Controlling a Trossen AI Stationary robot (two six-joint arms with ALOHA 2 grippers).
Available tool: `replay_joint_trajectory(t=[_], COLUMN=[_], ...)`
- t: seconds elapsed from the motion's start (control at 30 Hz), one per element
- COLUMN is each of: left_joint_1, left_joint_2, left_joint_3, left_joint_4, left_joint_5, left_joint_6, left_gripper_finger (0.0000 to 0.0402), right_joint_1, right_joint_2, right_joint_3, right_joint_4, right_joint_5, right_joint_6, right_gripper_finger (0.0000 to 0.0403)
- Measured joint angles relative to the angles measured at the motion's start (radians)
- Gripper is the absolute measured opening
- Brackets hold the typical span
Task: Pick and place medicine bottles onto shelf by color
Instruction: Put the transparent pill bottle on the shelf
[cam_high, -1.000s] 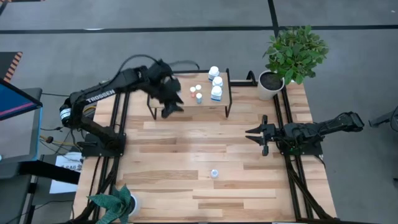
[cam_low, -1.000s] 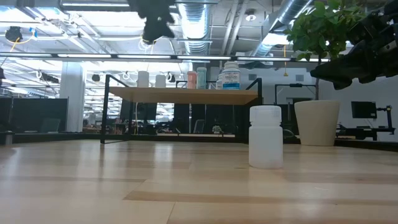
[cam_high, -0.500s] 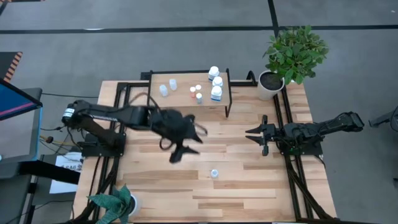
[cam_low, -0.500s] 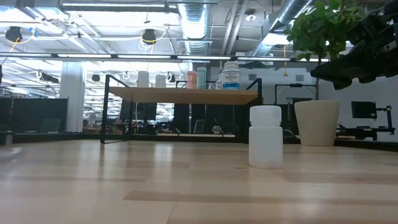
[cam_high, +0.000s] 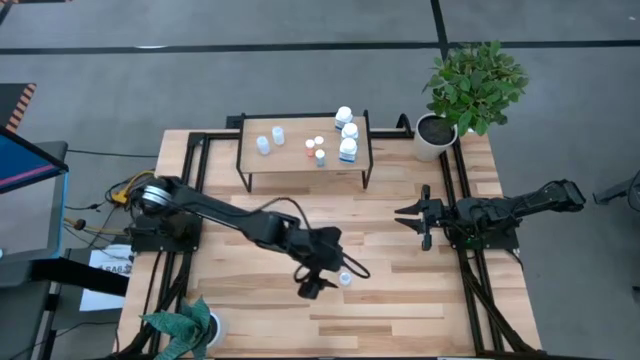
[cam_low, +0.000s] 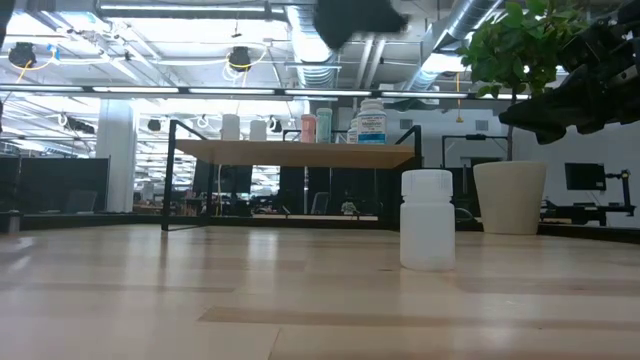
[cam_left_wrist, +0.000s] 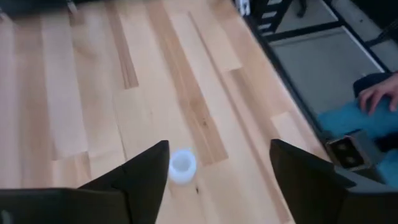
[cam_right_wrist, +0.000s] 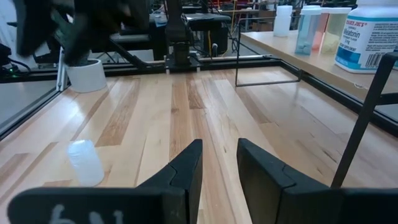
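One small white bottle (cam_high: 345, 278) stands upright on its base on the tabletop; it also shows in the low view (cam_low: 427, 220), the left wrist view (cam_left_wrist: 182, 165) and the right wrist view (cam_right_wrist: 85, 163). My left gripper (cam_high: 320, 281) (cam_left_wrist: 217, 152) hangs open above the table just left of it, touching nothing. The shelf (cam_high: 258, 167) stands at the far side and holds three larger white bottles (cam_high: 347, 131) and several tiny ones (cam_high: 316, 149). My right gripper (cam_high: 408, 220) (cam_right_wrist: 219, 155) waits at the right, open and empty.
A potted plant in a white pot (cam_high: 435, 135) stands at the far right corner, and another plant (cam_high: 190, 325) at the near left. Black frame rails (cam_high: 455, 190) run along the table's sides. A person's hand (cam_left_wrist: 379, 96) shows beyond the table edge.
My left gripper has swung from the shelf toward the table's near edge and right, and now hangs over the table beside the lone white bottle. The bottle has kept still.
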Motion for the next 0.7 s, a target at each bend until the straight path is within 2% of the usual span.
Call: replay_joint_trajectory(t=[0.27,0.43,0.7], left_joint_1=[0.0,0.0,0.0], left_joint_2=[0.138,0.187,0.276], left_joint_3=[0.0,0.001,0.0], left_joint_4=[0.098,0.134,0.175], left_joint_5=[-0.018,-0.073,-0.072], left_joint_6=[0.006,0.01,0.005], left_gripper_finger=[0.031,0.0314,0.0314], right_joint_1=[0.0,0.0,0.0], right_joint_2=[0.0,0.0,0.0], right_joint_3=[0.0,0.0,0.0], right_joint_4=[0.0,0.0,0.0], right_joint_5=[0.0,0.0,0.0], right_joint_6=[0.0,0.0,0.0], right_gripper_finger=[0.0123,0.0123,0.0123])
